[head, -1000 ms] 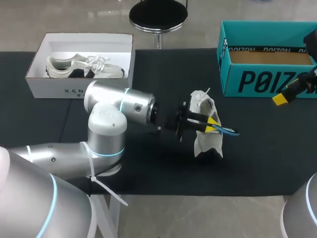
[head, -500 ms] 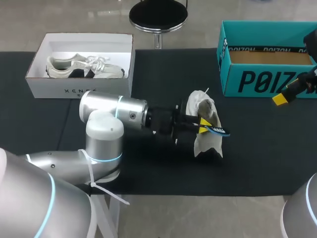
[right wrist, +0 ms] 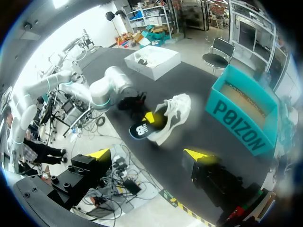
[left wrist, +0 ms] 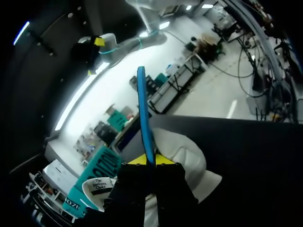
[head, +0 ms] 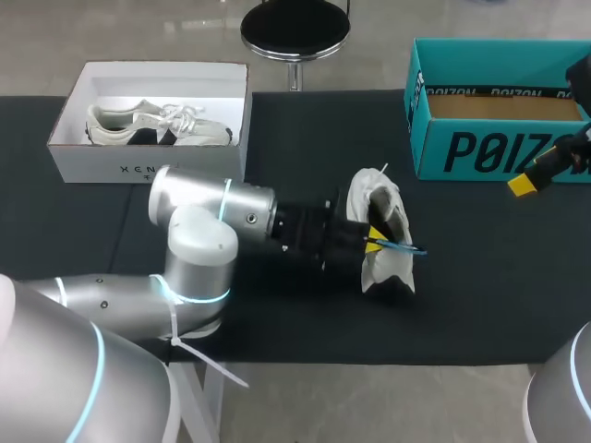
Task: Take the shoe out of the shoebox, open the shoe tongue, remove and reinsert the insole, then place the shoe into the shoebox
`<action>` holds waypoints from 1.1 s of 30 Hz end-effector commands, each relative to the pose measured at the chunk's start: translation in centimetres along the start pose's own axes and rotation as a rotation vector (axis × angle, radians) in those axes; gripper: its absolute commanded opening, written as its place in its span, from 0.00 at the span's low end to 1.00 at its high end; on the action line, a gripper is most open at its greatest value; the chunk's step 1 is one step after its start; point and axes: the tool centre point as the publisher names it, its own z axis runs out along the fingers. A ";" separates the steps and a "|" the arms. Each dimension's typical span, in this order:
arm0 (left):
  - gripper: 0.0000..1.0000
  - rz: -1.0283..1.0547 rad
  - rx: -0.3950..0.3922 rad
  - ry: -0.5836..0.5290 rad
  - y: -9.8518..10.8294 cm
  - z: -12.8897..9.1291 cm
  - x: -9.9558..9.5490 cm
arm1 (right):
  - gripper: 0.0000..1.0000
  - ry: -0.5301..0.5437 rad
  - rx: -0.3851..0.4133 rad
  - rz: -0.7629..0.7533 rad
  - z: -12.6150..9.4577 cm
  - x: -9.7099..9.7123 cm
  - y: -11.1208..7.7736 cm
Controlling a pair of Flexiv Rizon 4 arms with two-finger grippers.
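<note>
Over the white shoe point(head: 390, 269), left tool point(head: 373, 242) tight on blue insole point(head: 406, 247)

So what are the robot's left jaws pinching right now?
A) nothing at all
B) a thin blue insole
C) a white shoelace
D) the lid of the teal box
B: the left wrist view shows the left jaws shut from both sides on the blue insole, which sticks out ahead of them beside the white shoe on the table.
</note>
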 end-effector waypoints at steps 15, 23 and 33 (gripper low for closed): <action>0.40 -0.014 -0.034 0.026 0.3 -0.7 -1.3 | 1.00 0.001 0.004 0.000 0.1 -0.1 0.1; 0.28 0.006 0.002 0.024 -0.8 -0.5 -1.4 | 1.00 0.001 0.004 0.000 0.1 -0.1 0.1; 0.00 0.024 0.007 0.055 -1.0 0.3 -1.2 | 1.00 0.001 0.004 0.000 0.1 -0.1 0.1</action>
